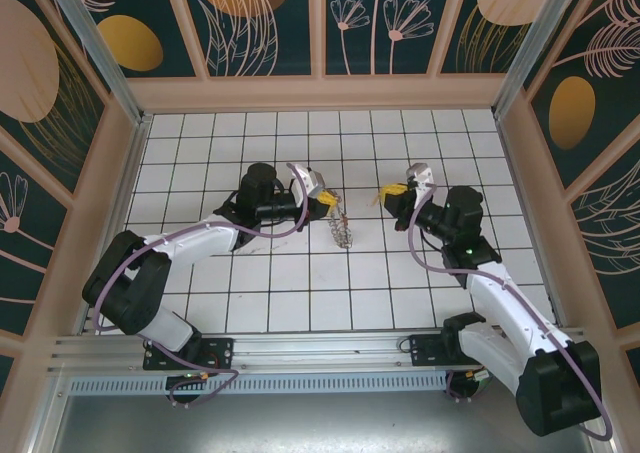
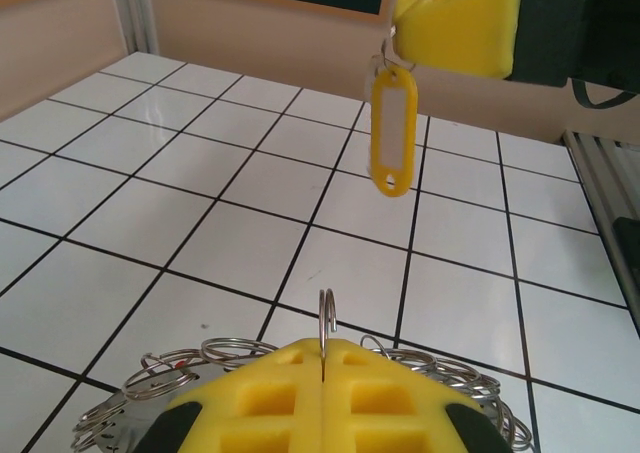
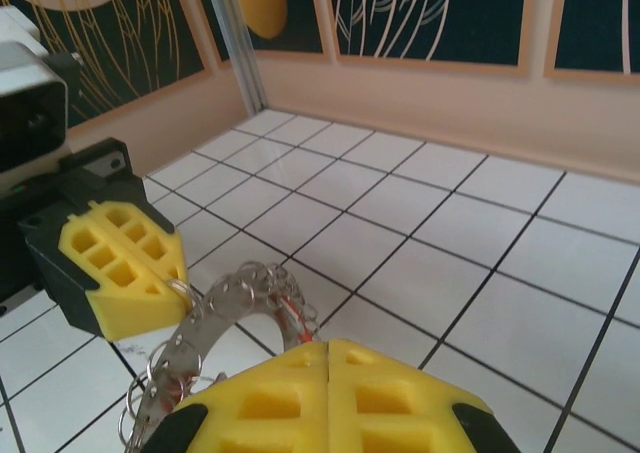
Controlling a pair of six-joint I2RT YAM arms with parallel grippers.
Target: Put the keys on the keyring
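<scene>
Nearest to the left wrist camera, the left gripper [image 2: 322, 363] is seen with its yellow jaws pressed together, and a thin wire loop [image 2: 326, 318] stands up out of the seam between them. The jaws are clamped on the keyring [image 2: 235, 353], whose fringe of small metal loops spreads to both sides just beyond them. In the top view the keyring is seen hanging down from these jaws, over the tiled counter [image 1: 300, 273], between the two arms. Whether its lower edge touches the counter cannot be told.

The right gripper [image 2: 430, 28] is placed opposite, apart from the keyring. Its jaws are closed too, on the small ring of a yellow tag [image 2: 392, 133] with a white label window, which hangs freely under them. No key blade can be made out on this tag. From the right wrist camera the keyring is seen just ahead of the shut jaws and a little to the left, standing on edge and gripped at its far left side by the other arm.

Among the loops some small red parts [image 3: 292, 308] are noticed. Whether these are keys already hung cannot be told.

The task is judged to be about in the middle. Both things are picked up and presented to each other, but the tag is not yet threaded on any loop. What is left is that the tag's ring is brought to one loop of the fringe and slid on.
</scene>
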